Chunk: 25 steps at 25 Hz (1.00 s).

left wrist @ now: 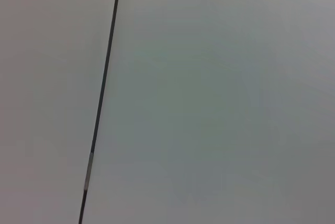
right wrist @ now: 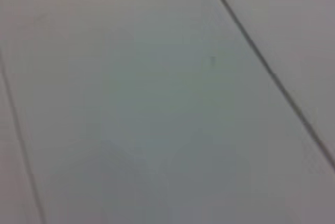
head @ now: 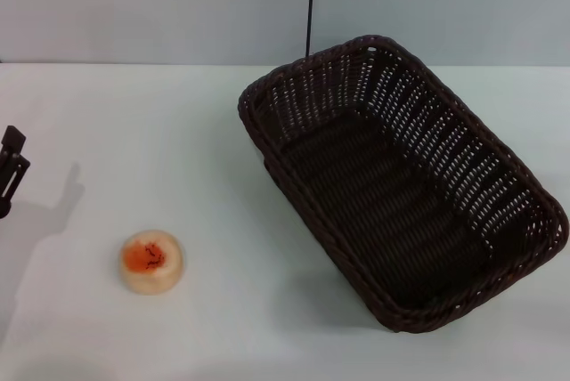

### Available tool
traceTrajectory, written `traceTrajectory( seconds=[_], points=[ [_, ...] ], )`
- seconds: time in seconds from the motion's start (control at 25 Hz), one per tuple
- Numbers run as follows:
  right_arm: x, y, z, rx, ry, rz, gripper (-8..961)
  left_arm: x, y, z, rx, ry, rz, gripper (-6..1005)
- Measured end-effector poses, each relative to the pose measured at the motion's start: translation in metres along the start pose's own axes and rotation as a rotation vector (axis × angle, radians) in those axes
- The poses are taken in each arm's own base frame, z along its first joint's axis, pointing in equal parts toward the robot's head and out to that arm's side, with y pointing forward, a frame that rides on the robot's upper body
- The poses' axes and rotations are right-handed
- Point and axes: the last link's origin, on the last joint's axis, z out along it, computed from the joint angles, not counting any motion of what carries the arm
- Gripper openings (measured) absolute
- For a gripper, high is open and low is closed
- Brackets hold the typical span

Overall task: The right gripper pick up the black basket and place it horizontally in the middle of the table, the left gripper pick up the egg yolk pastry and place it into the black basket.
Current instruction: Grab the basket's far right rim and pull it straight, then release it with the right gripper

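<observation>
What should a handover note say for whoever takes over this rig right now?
Left gripper: parked at the table's left edge, holding nothing. Right gripper: out of view.
Dark woven wicker basket: empty, lying diagonally on the right side of the white table.
Small round cream pastry with orange centre: on the table at front left, apart from the basket.
Done: nothing visible.
Left: centre the basket horizontally, then put the pastry in it.

The white table point(head: 223, 328) carries two items. The black basket point(head: 401, 185) rests on it at an angle, open side up. The egg yolk pastry point(head: 151, 262) lies well apart from the basket, off its left, nearer the table's front edge.
</observation>
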Motion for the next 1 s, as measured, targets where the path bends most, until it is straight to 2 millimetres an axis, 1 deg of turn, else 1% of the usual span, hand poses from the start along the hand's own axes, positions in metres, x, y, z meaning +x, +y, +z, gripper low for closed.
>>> traceTrajectory(
  seconds=[0.04, 0.16, 0.2, 0.24, 0.32, 0.36, 0.4, 0.44, 0.56, 0.6, 0.64, 0.68, 0.76, 0.8, 0.84, 0.88, 0.96, 1.0],
  points=[
    [0.0, 0.0, 0.0, 0.0, 0.0, 0.0, 670, 0.0, -0.001, 0.001, -0.003, -0.002, -0.002, 827],
    [-0.015, -0.003, 0.009, -0.086, 0.093, 0.069, 665, 0.0, -0.002, 0.001, -0.008, -0.005, -0.002, 827],
    [-0.028, -0.004, 0.018, -0.137, 0.181, 0.112, 663, 0.0, -0.002, 0.002, -0.008, -0.006, -0.002, 827],
    [-0.028, -0.004, 0.018, -0.137, 0.181, 0.112, 662, 0.0, -0.003, 0.002, -0.008, -0.006, -0.001, 827],
    [-0.04, -0.004, 0.03, -0.172, 0.291, 0.149, 658, 0.0, -0.003, 0.002, -0.008, -0.009, 0.003, 827],
    [-0.047, -0.004, 0.038, -0.185, 0.36, 0.161, 657, 0.0, -0.004, 0.002, -0.007, -0.011, 0.006, 827],
    [-0.058, -0.003, 0.053, -0.183, 0.519, 0.201, 655, 0.0, -0.004, 0.002, -0.007, -0.013, 0.007, 827],
    [-0.058, -0.003, 0.053, -0.183, 0.519, 0.201, 654, 0.0, -0.005, 0.002, -0.006, -0.014, 0.008, 827],
    [-0.071, -0.001, 0.076, -0.138, 0.739, 0.225, 649, 0.0, -0.005, 0.002, -0.006, -0.016, 0.008, 827],
    [-0.08, 0.0, 0.093, -0.09, 0.878, 0.217, 647, 0.0, -0.005, 0.002, -0.005, -0.015, 0.008, 827],
    [-0.082, 0.0, 0.1, -0.069, 0.937, 0.214, 646, 0.0, -0.005, 0.002, -0.005, -0.014, 0.008, 827],
    [-0.082, 0.0, 0.1, -0.069, 0.937, 0.214, 644, 0.0, -0.005, 0.002, -0.004, -0.013, 0.007, 827],
    [-0.087, 0.002, 0.114, -0.043, 1.066, 0.198, 641, 0.0, -0.005, 0.003, -0.003, -0.012, 0.006, 827],
    [-0.089, 0.006, 0.129, -0.046, 1.166, 0.178, 639, 0.0, -0.004, 0.003, -0.001, -0.009, 0.003, 827],
    [-0.089, 0.006, 0.129, -0.046, 1.166, 0.178, 638, 0.0, -0.004, 0.003, -0.001, -0.009, 0.003, 827],
    [-0.089, 0.008, 0.136, -0.042, 1.216, 0.166, 636, 0.0, -0.004, 0.003, 0.0, -0.008, 0.001, 827],
    [-0.086, 0.012, 0.15, -0.026, 1.314, 0.136, 633, 0.0, -0.003, 0.004, 0.0, -0.006, -0.003, 827],
    [-0.08, 0.017, 0.167, -0.007, 1.409, 0.091, 631, 0.0, -0.003, 0.004, 0.0, -0.006, -0.004, 827]
  ],
)
